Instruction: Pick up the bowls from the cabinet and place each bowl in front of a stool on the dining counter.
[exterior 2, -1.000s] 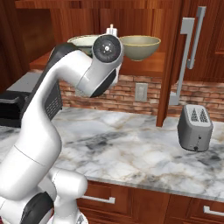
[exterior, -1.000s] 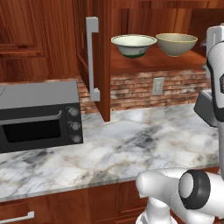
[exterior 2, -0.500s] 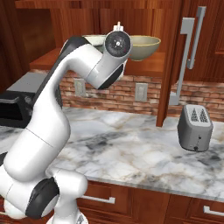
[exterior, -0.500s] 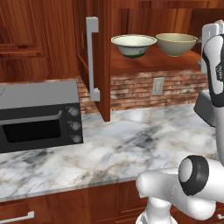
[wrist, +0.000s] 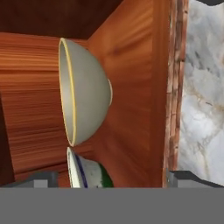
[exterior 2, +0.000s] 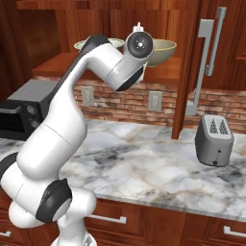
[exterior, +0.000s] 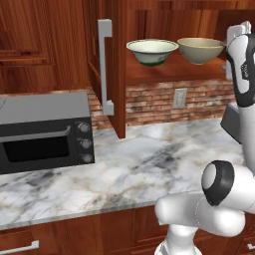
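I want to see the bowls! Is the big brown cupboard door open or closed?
Open. The dark reddish-brown wooden cabinet door with its grey bar handle swings out edge-on, so the tan bowl and pale-green bowl show on the shelf.

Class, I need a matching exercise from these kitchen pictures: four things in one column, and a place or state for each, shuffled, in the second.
Things:
1. tan bowl
2. pale-green bowl
3. toaster
4. microwave

Places or states:
A. on the marble counter, right of the open cabinet
B. on the cabinet shelf, nearer the door with the grey handle
C. on the counter, left of the cabinet
D. on the shelf, directly ahead of the hand camera

Pairs: 1-D, 2-B, 3-A, 4-C
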Tool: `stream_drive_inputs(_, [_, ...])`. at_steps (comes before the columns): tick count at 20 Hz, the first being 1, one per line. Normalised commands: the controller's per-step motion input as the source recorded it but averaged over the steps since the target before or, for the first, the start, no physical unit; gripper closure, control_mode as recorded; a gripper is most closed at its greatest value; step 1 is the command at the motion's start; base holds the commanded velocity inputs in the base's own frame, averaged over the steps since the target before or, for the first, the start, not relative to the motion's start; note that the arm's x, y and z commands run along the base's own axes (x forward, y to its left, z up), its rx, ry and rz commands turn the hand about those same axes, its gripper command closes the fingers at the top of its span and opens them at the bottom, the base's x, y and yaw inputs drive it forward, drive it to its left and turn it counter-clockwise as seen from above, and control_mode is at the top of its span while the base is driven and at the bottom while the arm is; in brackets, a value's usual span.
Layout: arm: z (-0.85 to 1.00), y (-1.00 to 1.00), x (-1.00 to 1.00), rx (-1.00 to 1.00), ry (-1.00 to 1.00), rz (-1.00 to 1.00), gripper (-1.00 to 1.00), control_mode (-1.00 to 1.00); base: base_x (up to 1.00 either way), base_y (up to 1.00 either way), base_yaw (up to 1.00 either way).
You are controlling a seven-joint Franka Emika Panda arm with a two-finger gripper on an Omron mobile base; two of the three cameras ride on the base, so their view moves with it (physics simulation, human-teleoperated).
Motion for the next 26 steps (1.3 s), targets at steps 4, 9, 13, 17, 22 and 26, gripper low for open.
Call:
stream_drive_inputs(4, [0.00, 0.00, 0.40, 0.00, 0.00, 0.00, -1.00, -1.00, 0.00, 0.00, 0.00])
stream_drive_inputs(9, [0.00, -0.03, 0.31, 0.00, 0.00, 0.00, -1.00, -1.00, 0.00, 0.00, 0.00])
stream_drive_inputs(13, [-0.01, -0.02, 0.30, 0.00, 0.00, 0.00, -1.00, -1.00, 0.00, 0.00, 0.00])
stream_drive_inputs(17, [-0.04, 0.00, 0.29, 0.00, 0.00, 0.00, -1.00, -1.00, 0.00, 0.00, 0.00])
stream_drive_inputs(22, [-0.05, -0.05, 0.23, 0.00, 0.00, 0.00, -1.00, -1.00, 0.00, 0.00, 0.00])
stream_drive_inputs(26, [-0.03, -0.09, 0.15, 0.00, 0.01, 0.00, -1.00, -1.00, 0.00, 0.00, 0.00])
